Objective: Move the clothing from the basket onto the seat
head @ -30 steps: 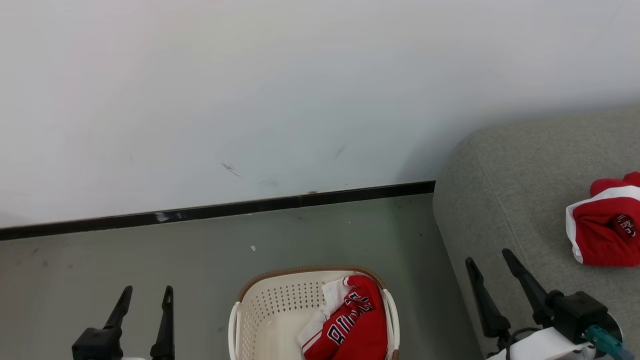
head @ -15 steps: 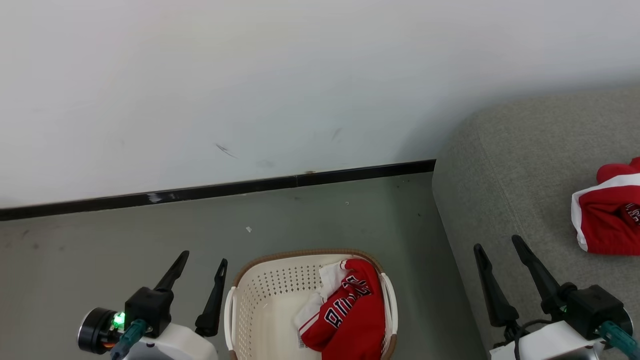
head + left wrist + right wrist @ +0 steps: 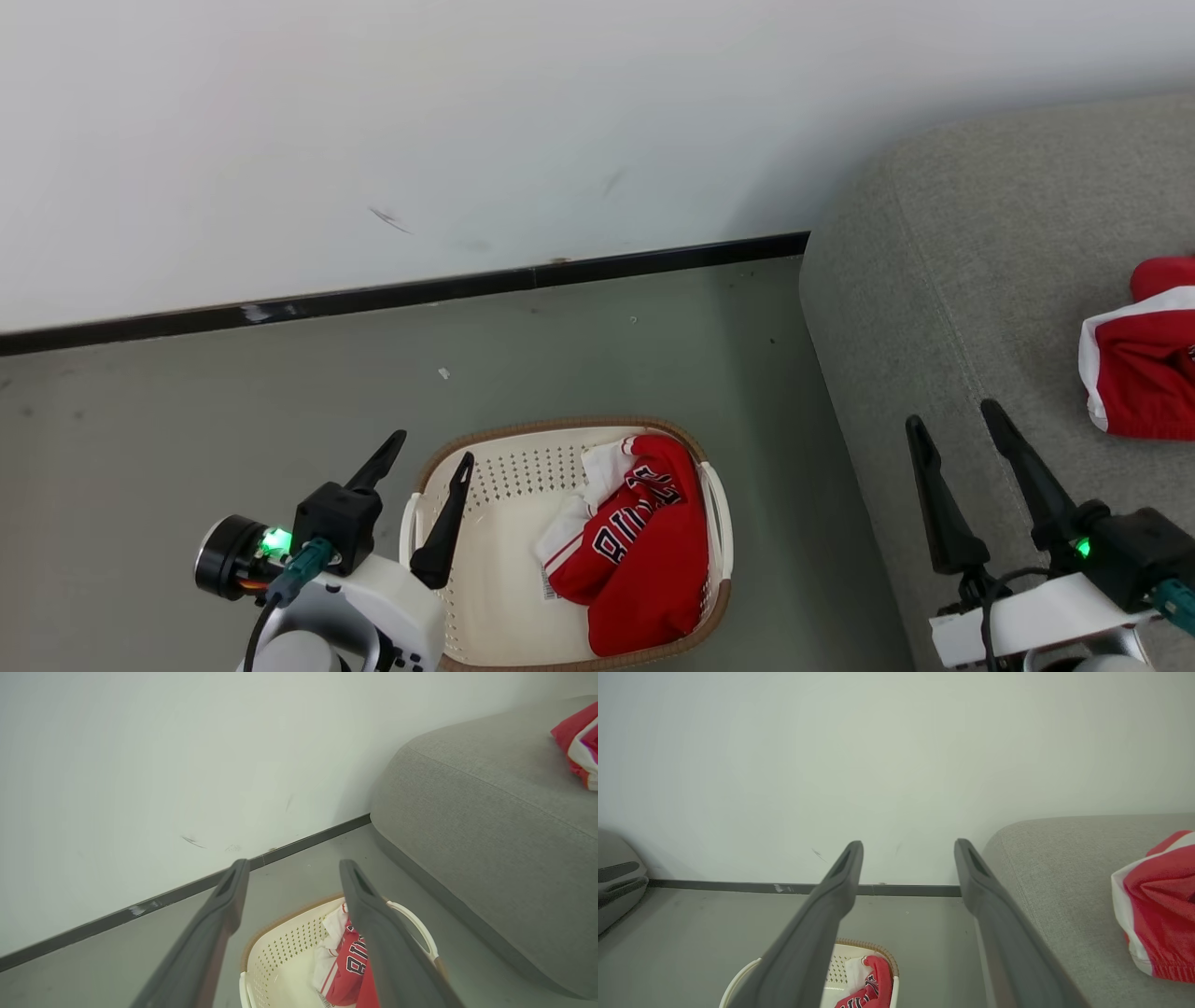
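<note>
left end effector (image 3: 432,446) has swung in to the basket (image 3: 560,425) rim, spread, empty. One red jersey (image 3: 644,551) left inside, other garment (image 3: 1139,373) already on the sofa (image 3: 934,280). right end effector (image 3: 950,413) spread, idle. Pick likely next.

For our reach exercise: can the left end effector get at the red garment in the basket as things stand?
Probably yes. The left end effector is open at the left rim of the basket, which has no lid, and nothing lies between it and the red garment on the basket's right side.
</note>
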{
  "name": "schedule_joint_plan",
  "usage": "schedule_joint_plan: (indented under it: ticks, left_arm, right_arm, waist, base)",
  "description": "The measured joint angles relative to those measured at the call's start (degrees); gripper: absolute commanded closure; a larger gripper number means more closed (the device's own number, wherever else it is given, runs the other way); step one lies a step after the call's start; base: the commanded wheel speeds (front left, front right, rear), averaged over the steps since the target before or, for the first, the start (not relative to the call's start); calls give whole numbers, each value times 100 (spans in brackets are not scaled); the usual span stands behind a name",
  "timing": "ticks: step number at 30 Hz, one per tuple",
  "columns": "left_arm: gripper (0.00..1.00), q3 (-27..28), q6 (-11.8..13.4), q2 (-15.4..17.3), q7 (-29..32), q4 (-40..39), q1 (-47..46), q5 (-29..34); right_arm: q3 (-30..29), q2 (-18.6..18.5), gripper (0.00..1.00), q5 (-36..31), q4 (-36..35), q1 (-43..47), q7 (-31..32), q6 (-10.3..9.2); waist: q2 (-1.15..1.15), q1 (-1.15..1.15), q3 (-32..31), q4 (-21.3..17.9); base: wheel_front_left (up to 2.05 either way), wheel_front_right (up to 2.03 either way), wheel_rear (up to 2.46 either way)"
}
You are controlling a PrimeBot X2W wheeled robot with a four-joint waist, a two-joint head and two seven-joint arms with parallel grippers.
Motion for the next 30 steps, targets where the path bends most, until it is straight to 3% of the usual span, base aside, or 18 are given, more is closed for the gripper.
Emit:
schedule_joint_plan:
  ticks: [13, 30]
  left_arm:
    - [0, -476, -309, -313, 52, 443, -684, 310]
    - [0, -828, -559, -319, 193, 1145, -1647, 809]
  right_arm:
    - [-42, 0, 0, 3, -361, -435, -1, 1]
    - [-136, -1, 0, 155, -660, -1141, -1, 1]
  waist:
    - [0, 0, 744, -190]
    - [0, 0, 1714, -558]
  base:
    - [0, 0, 0]
    - [0, 0, 0]
